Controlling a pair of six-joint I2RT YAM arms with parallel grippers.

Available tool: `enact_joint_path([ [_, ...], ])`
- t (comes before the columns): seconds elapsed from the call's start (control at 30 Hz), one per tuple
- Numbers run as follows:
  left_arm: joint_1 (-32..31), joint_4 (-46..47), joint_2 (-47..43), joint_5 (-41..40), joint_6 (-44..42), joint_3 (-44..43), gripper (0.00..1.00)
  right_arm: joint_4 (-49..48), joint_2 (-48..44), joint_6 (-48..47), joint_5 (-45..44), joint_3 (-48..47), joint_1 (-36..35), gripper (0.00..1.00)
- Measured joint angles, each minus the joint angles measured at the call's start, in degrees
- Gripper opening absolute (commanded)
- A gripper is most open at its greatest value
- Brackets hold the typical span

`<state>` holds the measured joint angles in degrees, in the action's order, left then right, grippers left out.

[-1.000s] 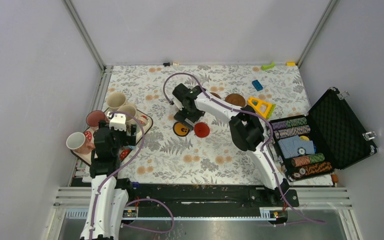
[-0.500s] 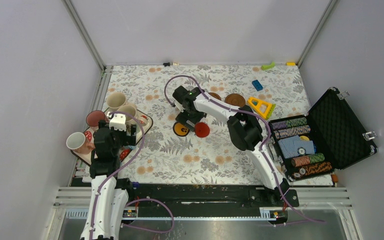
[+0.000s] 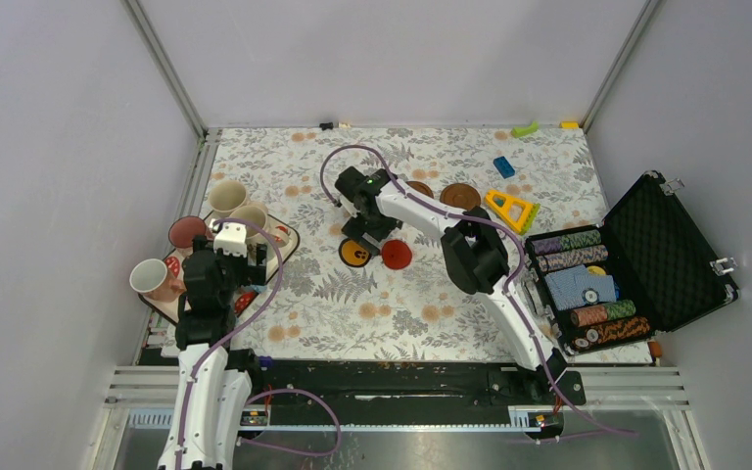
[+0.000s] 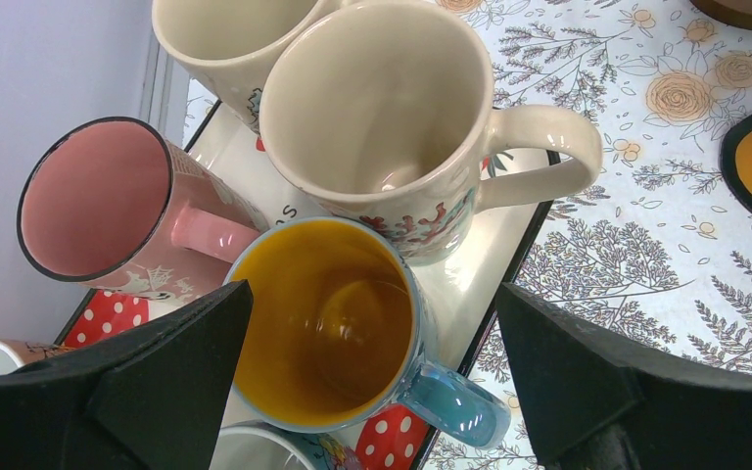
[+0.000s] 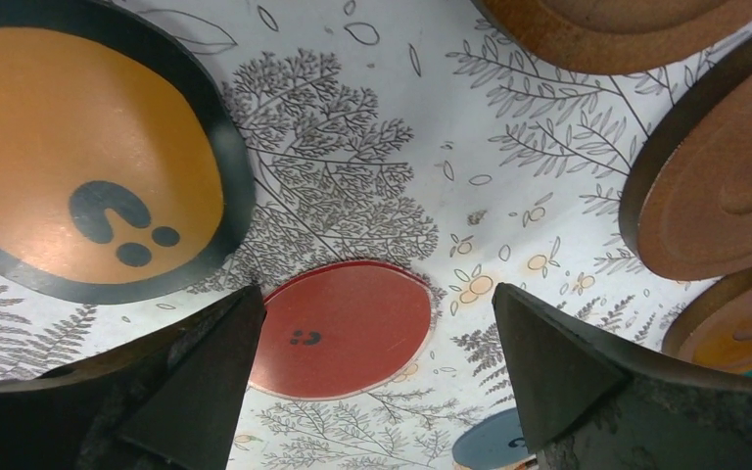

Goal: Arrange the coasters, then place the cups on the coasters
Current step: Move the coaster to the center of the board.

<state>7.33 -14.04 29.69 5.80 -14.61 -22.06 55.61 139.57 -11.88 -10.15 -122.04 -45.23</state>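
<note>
Several cups crowd the strawberry tray point(image 4: 490, 257) at the left: a blue cup with yellow interior point(image 4: 323, 323), two cream cups point(image 4: 382, 98), a pink one point(image 4: 88, 201). My left gripper point(image 4: 372, 382) hangs open straddling the blue cup, not touching it; from the top external view it point(image 3: 227, 253) covers that cup. My right gripper point(image 5: 377, 382) stands open just above the red coaster point(image 5: 348, 328). Around it lie the orange black-rimmed coaster point(image 5: 78, 147), three brown coasters point(image 5: 725, 186) and part of a grey-blue one point(image 5: 490, 441). From above the right gripper point(image 3: 372, 235) sits behind the orange point(image 3: 355, 253) and red point(image 3: 396, 254) coasters.
An open black case of poker chips point(image 3: 597, 284) stands at the right edge. A yellow triangle toy point(image 3: 511, 208), a blue brick point(image 3: 503, 166) and a green piece point(image 3: 524, 128) lie at the back right. Grey walls enclose the floral table point(image 3: 372, 304).
The right wrist has shifted slightly to the left over the coasters. The left arm has not moved.
</note>
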Motion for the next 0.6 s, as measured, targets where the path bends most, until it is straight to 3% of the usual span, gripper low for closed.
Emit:
enact_joint_path([
  [0.37, 0.0, -0.02, -0.83, 0.02, 0.0, 0.0, 0.99, -2.29, -5.99, -1.36, -2.93, 11.08, 0.02, 0.96],
  [0.6, 0.0, -0.04, -1.22, 0.02, 0.0, 0.0, 0.99, -2.23, -6.45, -3.13, -5.33, 11.21, 0.02, 0.98],
])
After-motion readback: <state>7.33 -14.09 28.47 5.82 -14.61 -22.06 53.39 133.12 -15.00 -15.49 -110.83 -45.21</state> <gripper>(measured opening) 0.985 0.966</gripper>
